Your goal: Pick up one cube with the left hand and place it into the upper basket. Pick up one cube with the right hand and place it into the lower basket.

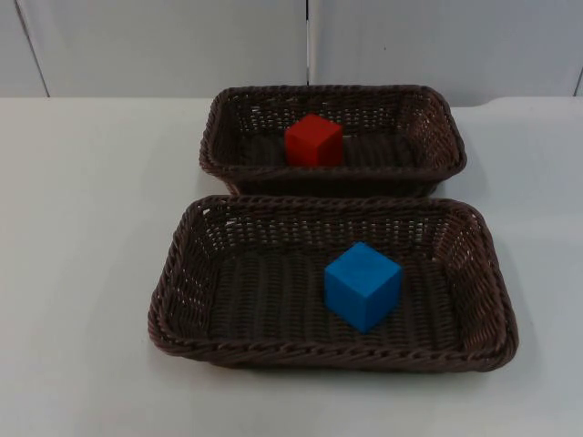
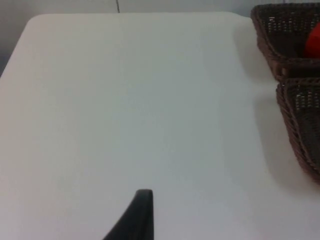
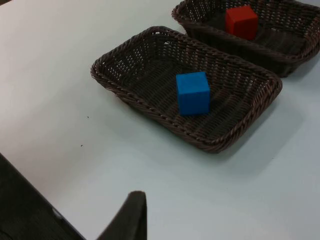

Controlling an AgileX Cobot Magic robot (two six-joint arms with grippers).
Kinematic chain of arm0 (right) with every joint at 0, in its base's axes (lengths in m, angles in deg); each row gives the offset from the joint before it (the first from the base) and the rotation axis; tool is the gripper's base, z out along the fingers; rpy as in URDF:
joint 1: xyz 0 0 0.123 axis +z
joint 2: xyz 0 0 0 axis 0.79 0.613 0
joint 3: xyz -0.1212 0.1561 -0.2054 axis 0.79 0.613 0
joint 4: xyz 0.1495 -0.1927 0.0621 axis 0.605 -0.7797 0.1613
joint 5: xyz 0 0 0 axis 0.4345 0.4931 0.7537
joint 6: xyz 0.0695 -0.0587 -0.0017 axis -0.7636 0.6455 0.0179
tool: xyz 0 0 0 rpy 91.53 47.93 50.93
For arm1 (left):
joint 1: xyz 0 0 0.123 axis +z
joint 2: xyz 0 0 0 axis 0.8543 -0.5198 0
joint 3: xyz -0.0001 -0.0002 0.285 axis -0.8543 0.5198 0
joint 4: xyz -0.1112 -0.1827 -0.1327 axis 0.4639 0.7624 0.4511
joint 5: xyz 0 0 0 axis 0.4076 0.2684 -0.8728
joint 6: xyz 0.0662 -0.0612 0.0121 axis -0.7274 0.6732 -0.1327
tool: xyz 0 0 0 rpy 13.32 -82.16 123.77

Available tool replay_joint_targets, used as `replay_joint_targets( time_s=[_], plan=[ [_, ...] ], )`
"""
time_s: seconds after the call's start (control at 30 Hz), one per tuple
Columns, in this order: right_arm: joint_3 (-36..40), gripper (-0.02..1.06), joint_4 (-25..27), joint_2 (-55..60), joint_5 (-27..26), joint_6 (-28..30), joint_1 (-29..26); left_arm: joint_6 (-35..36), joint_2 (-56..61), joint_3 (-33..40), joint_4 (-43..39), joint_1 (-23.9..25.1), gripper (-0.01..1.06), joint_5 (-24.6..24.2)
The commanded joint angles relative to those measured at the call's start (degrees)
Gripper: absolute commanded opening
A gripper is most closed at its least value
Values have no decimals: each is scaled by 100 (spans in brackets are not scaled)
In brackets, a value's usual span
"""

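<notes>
Resting on the woven floor of the lower dark-brown wicker basket (image 1: 182, 273), the blue cube (image 1: 363, 285) sat right of the basket's middle, toward its front rim and apart from every wall. From the right wrist the same blue cube (image 3: 193, 93) stood flat on the floor of that basket (image 3: 125, 55). Behind it, the red cube (image 1: 314, 139) lay inside the upper dark-brown wicker basket (image 1: 428, 137), left of centre and close to that basket's near wall; the right wrist view showed it (image 3: 241, 21) in the same basket (image 3: 295, 55). The two baskets stood one behind the other near the middle of the white table top (image 1: 82, 255), their long rims just beside each other, the upper one toward the table's far edge by the grey partition wall (image 1: 164, 45).

The left gripper (image 2: 137, 215) hung over bare table, well apart from the baskets' left ends (image 2: 295, 125). The right gripper (image 3: 131, 215) hung over bare table near the table's edge, well apart from the lower basket. Neither touched or held anything; how far either pair of jaws stood apart could not be told.
</notes>
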Motion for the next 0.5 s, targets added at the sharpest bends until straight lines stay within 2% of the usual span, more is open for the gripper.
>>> replay_joint_targets(
  time_s=[0.0,0.47],
  plan=[
    [15,105,16,-21,-5,0,30,49,23,29,-18,84,105,-3],
    [15,105,16,-21,-5,0,8,49,23,29,-18,157,105,-3]
  ],
)
